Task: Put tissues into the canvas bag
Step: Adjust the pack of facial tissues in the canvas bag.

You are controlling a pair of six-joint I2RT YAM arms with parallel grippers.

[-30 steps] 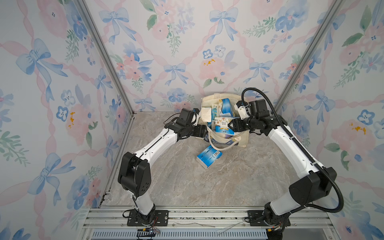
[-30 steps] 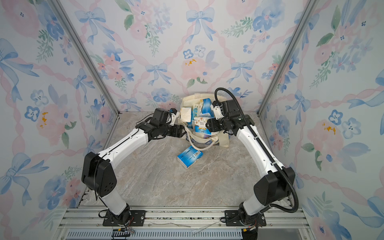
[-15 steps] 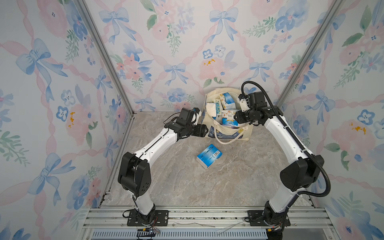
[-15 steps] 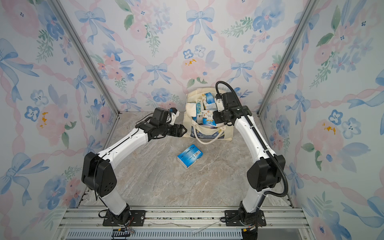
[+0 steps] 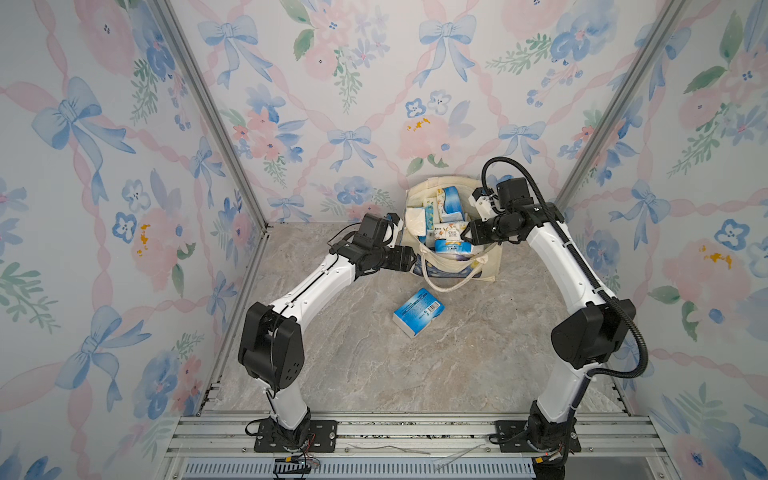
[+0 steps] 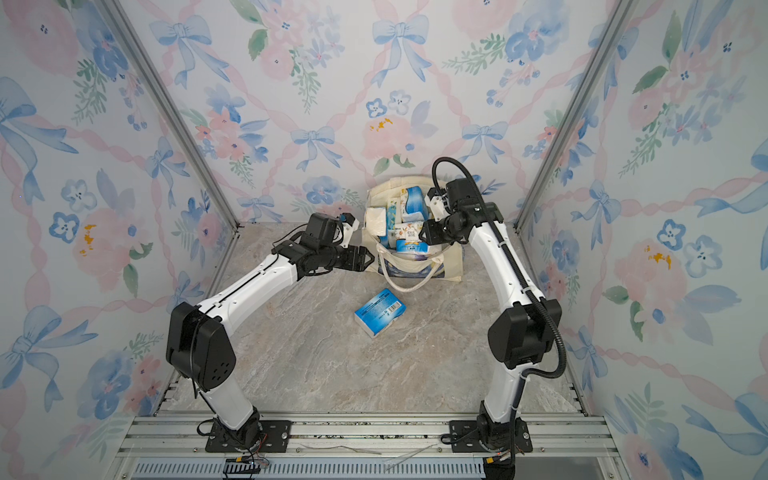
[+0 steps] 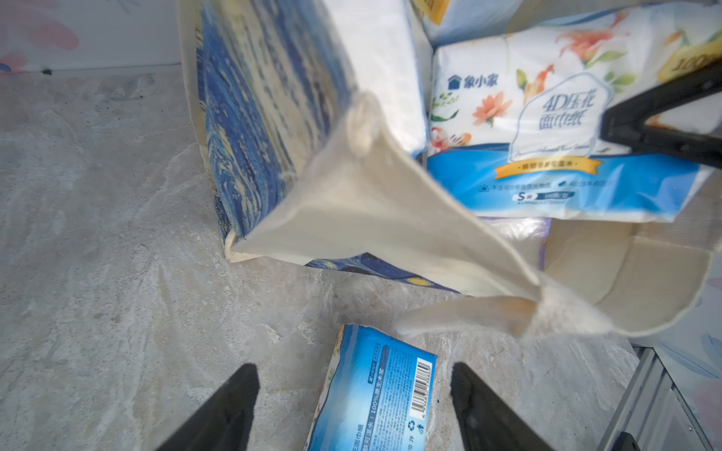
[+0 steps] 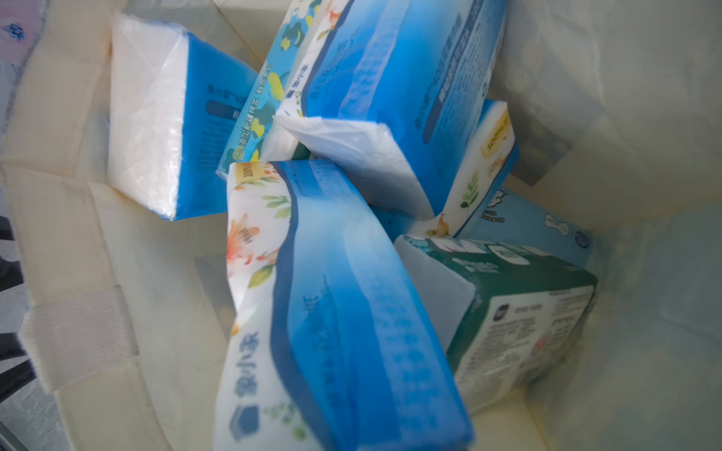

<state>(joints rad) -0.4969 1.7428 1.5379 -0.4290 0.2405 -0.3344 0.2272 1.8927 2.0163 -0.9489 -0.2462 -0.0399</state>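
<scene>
The canvas bag (image 5: 490, 266) (image 6: 453, 266) stands at the back wall, mouth up, with several tissues (image 5: 451, 199) (image 8: 390, 78) piled inside. My right gripper (image 5: 467, 235) (image 6: 424, 232) reaches into the mouth, shut on a floral blue-and-white tissue pack (image 5: 451, 230) (image 7: 547, 129) (image 8: 344, 312). One of its fingers (image 7: 625, 129) lies on the pack's floral face; the pack hides them in the right wrist view. Another blue tissue pack (image 5: 418, 311) (image 6: 380, 311) (image 7: 375, 390) lies on the floor in front. My left gripper (image 5: 411, 259) (image 6: 370, 258) (image 7: 353, 371) hangs open and empty at the bag's left front corner (image 7: 254, 117).
A cream handle loop (image 5: 449, 286) (image 6: 409, 286) droops from the bag onto the marbled floor toward the loose pack. Flowered wall panels close in the back and both sides. A metal rail (image 5: 415, 432) carrying both arm bases runs along the front.
The bag, tipped forward a second ago, now stands back by the wall. My right gripper moved back with it and its jaws narrowed. The left arm has barely moved.
</scene>
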